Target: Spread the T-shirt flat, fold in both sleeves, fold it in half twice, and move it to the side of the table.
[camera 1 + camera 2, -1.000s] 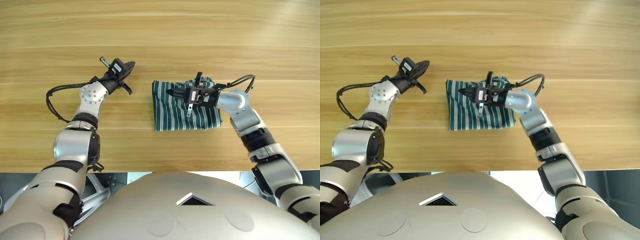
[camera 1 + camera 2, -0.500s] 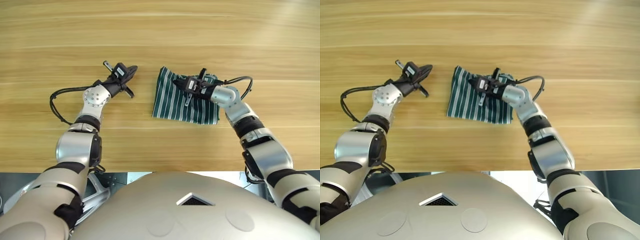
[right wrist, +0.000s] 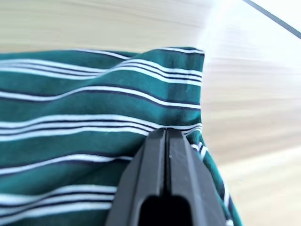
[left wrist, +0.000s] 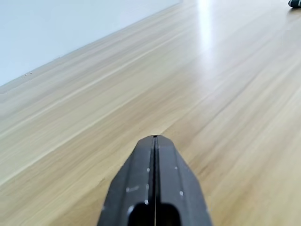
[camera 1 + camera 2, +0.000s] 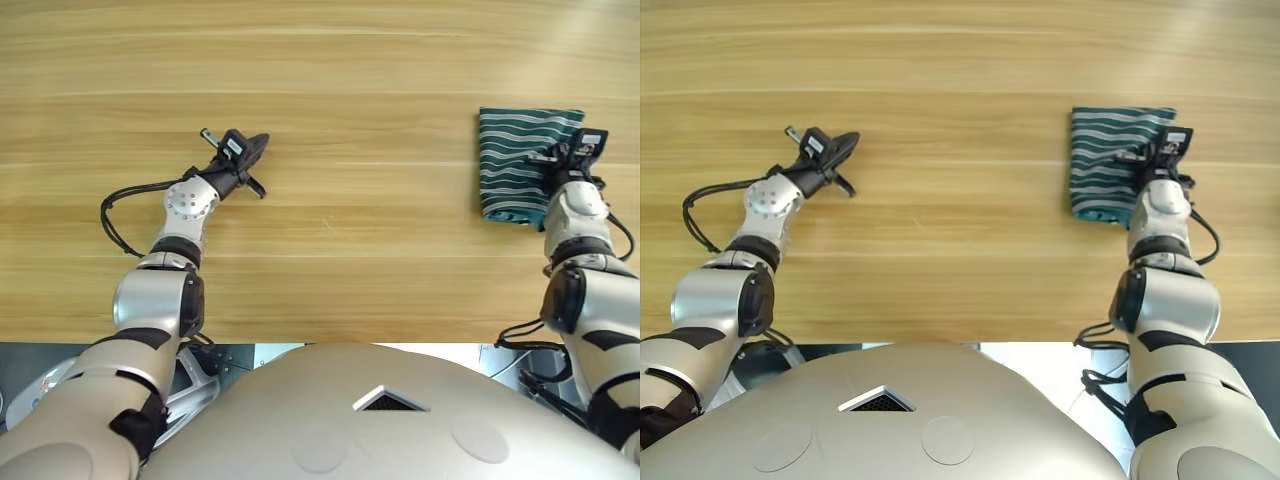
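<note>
The T-shirt (image 5: 512, 160), green with white stripes, lies folded into a small rectangle at the right side of the wooden table (image 5: 350, 80). My right gripper (image 5: 562, 155) sits on the shirt's right edge. In the right wrist view its fingers (image 3: 165, 155) are pressed together, and the striped cloth (image 3: 94, 108) puckers at their tip. My left gripper (image 5: 258, 140) is shut and holds nothing. It hovers low over bare wood at the left, far from the shirt, with its closed fingers (image 4: 155, 179) pointing across the table.
Bare wood stretches between the two grippers and toward the far side. The table's front edge (image 5: 330, 340) runs close below both arms. A black cable (image 5: 120, 200) loops beside the left forearm.
My right arm has swept the folded T-shirt from the table's middle to its right side, turning the cloth about a quarter turn. The left gripper has barely moved.
</note>
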